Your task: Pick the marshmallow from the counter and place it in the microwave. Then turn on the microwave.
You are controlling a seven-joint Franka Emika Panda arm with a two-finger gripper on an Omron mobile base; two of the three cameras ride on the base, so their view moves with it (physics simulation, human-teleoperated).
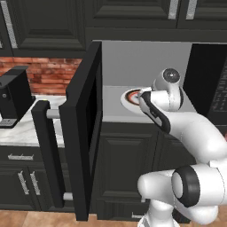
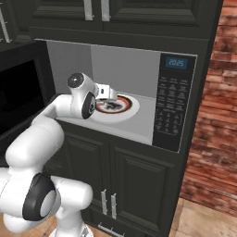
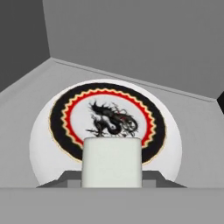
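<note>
The marshmallow [image 3: 112,162], a whitish cube, sits between my gripper's [image 3: 112,180] dark fingertips, and the gripper is shut on it. It hangs just above the near edge of the white turntable [image 3: 48,148] with its red and black ring. My arm reaches into the open microwave [image 1: 133,62], with the gripper [image 1: 141,94] [image 2: 112,98] over the turntable [image 1: 129,99] [image 2: 127,110]. The marble counter [image 1: 24,131] lies to the left of the microwave.
The microwave door [image 1: 84,128] stands swung open to the left, its bar handle [image 1: 46,150] sticking out. The keypad [image 2: 171,104] is on the microwave's right side. A black coffee machine [image 1: 13,99] stands on the counter. Dark cabinets are above and below.
</note>
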